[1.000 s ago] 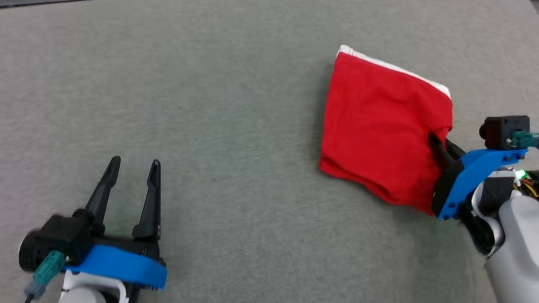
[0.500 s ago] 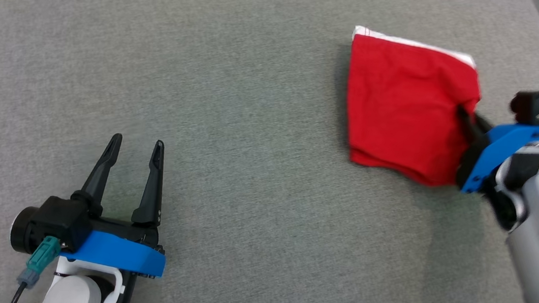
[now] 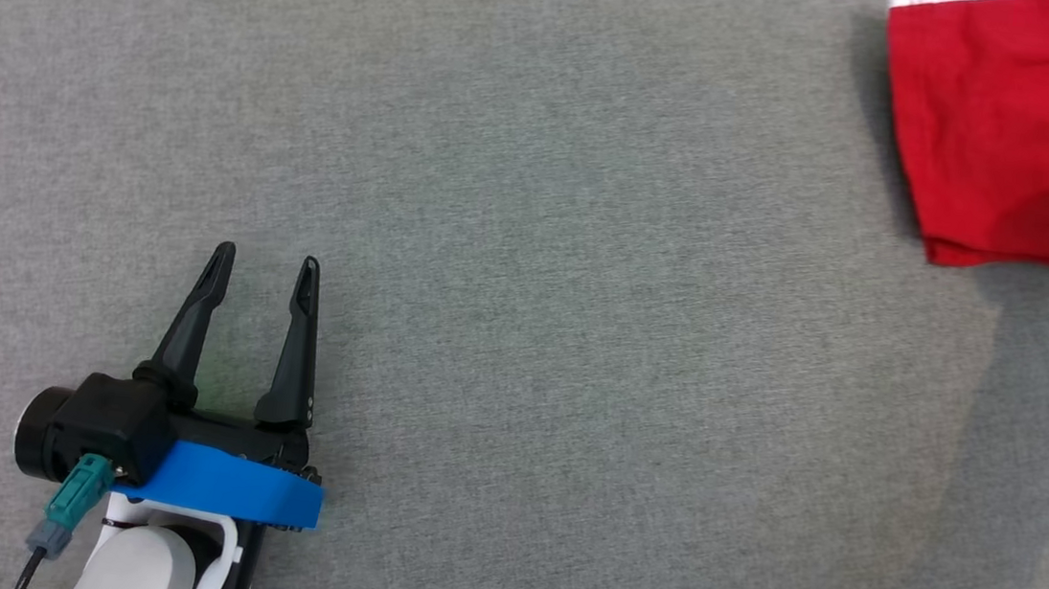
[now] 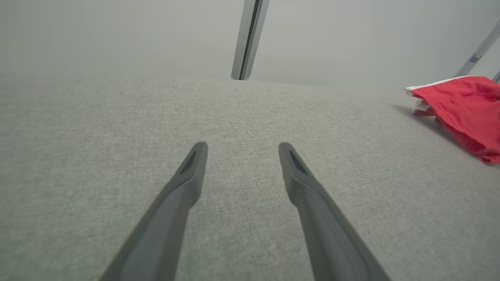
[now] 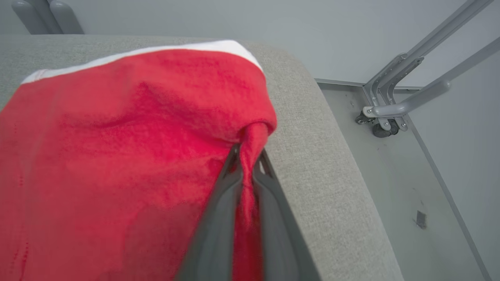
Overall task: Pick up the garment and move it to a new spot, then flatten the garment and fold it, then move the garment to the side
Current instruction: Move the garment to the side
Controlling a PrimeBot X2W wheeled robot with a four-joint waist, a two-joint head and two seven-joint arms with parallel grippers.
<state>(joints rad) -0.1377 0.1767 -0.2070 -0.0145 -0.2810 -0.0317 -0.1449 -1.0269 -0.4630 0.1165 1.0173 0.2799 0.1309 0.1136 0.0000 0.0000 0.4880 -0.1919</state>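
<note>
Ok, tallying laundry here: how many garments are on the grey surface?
1: the red garment with a white edge, near the right edge of the grey surface, a fold of it pinched in the right gripper. Anything under it would be hidden.

surface: grey fabric pad [image 3: 535,190] | beyond its edge: wheeled metal frame [image 5: 414,101] on floor [image 5: 390,187]
</note>
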